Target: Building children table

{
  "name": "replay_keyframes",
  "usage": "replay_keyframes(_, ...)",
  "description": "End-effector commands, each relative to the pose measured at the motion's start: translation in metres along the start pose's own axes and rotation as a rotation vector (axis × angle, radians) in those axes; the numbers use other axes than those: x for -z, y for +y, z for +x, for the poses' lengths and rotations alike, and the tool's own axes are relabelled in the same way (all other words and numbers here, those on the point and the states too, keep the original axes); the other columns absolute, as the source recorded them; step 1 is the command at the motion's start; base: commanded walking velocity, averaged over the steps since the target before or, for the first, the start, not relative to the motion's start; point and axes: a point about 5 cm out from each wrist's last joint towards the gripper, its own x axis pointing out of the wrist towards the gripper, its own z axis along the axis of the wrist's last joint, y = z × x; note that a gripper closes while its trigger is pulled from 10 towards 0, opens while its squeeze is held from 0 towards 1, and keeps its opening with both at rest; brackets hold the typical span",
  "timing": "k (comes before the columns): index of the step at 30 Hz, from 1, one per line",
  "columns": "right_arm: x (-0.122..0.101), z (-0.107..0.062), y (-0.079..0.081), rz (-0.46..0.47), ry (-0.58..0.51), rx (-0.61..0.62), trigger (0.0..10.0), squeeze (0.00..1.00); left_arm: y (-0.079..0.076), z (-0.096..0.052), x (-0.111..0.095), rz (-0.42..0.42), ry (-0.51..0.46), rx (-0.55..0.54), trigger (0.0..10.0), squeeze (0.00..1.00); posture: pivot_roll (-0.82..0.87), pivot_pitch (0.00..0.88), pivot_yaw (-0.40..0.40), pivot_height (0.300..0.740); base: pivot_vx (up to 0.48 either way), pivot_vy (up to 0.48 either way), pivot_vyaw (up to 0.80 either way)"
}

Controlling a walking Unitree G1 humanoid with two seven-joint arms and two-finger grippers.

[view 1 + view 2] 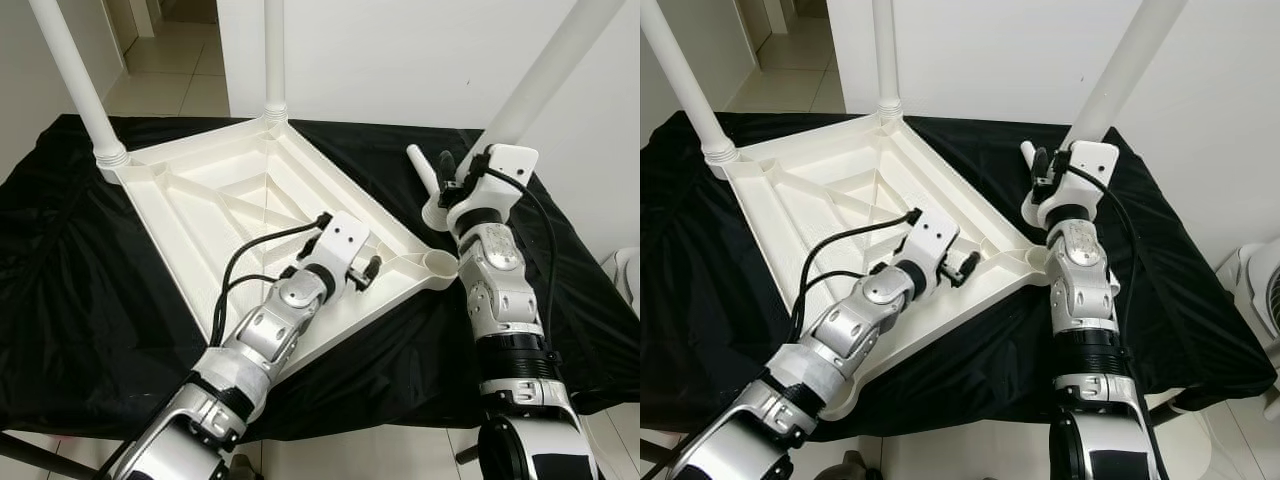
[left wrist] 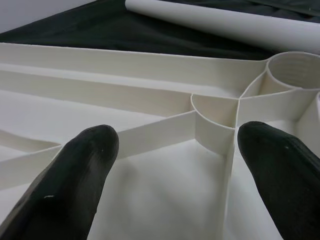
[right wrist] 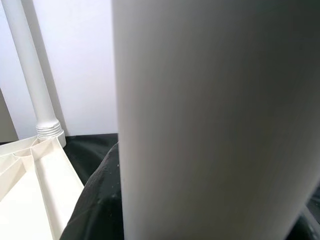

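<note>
Left gripper (image 1: 368,272) rests over the near right part of the upturned white plastic children's table top (image 1: 200,215), its two black fingers (image 2: 75,170) spread apart with nothing between them. In the left wrist view those fingers hover just above the ribbed underside, pointing toward the round empty leg socket (image 1: 440,264) at the near right corner.

The white table top lies upside down on a tabletop covered with a black cloth (image 1: 70,290), set at an angle so one corner points near and right. Two white cylindrical plastic legs stand upright in its far corners: one at the far left corner (image 1: 75,85) and one at the far middle corner (image 1: 274,60), each seated in a threaded collar.

The right gripper (image 1: 447,170) is raised just right of the empty corner socket, holding a third long white plastic leg (image 1: 545,80) that slants up and to the right, out of the picture. In the right wrist view that leg (image 3: 215,120) sits very close to the camera. The right gripper's fingers are clamped on it.

Beyond the tabletop are a white wall (image 1: 400,60) and a tiled floor (image 1: 170,60).
</note>
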Motion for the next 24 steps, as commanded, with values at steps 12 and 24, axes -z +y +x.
replay_keyframes(12, -0.005, 0.000, -0.006, -0.008, -0.027, 0.016, 10.0, 0.00, -0.015, 0.014, 0.019, 0.070, 0.161, 0.270, 10.0, 0.00, 0.05, 0.000, 0.005, 0.740, 0.000, 0.000, 0.00)
replay_keyframes(24, -0.006, 0.003, -0.003, -0.006, -0.031, 0.018, 10.0, 0.00, -0.003, 0.028, 0.014, 0.080, 0.227, 0.235, 9.6, 0.00, 0.06, 0.000, 0.005, 0.740, 0.000, 0.000, 0.00)
